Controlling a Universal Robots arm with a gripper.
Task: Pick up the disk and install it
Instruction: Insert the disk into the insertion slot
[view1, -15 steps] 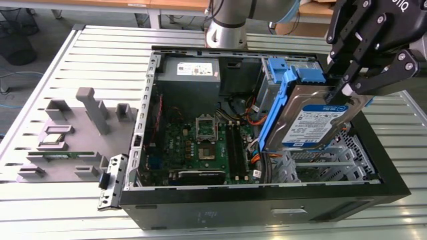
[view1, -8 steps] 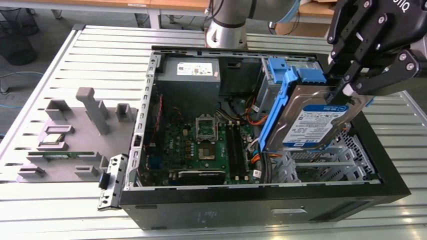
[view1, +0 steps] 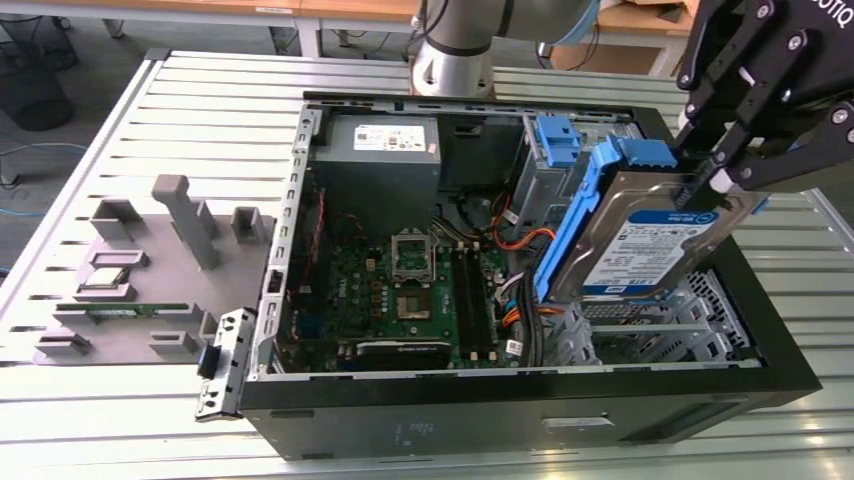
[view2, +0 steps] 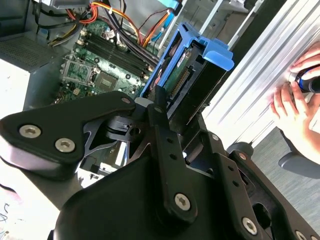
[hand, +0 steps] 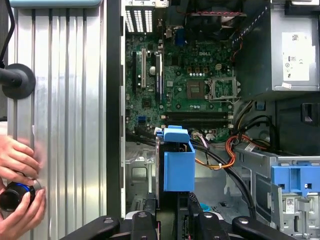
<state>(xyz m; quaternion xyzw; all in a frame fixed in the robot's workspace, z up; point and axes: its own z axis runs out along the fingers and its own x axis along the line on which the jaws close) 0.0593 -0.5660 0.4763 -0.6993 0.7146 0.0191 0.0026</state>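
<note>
On the slatted metal desk (view1: 200, 90) the open computer case (view1: 534, 420) lies on its side. My arm (view1: 461, 45) stands at the case's far edge, and its wrist slants down from the exterior view's upper right. The pincer (view1: 705, 185) is clenched on the top edge of the disk (view1: 654, 240). The disk hangs tilted over the drive cage (view1: 667, 325) at the case's end on the exterior view's right, with its label turned towards that camera.

The exterior view also gives me a grey fixture tray (view1: 147, 270) beside the case, on its left. Both wrist views look along the disk's blue rail (hand: 178, 165) to the motherboard (hand: 185, 85) beyond. They also catch a person's hands (hand: 20, 170) at the desk's edge, around a round black knob (hand: 12, 195).

I cannot tell whether the disk's lower end touches the cage. The first wrist view cuts off the pincer's body.
</note>
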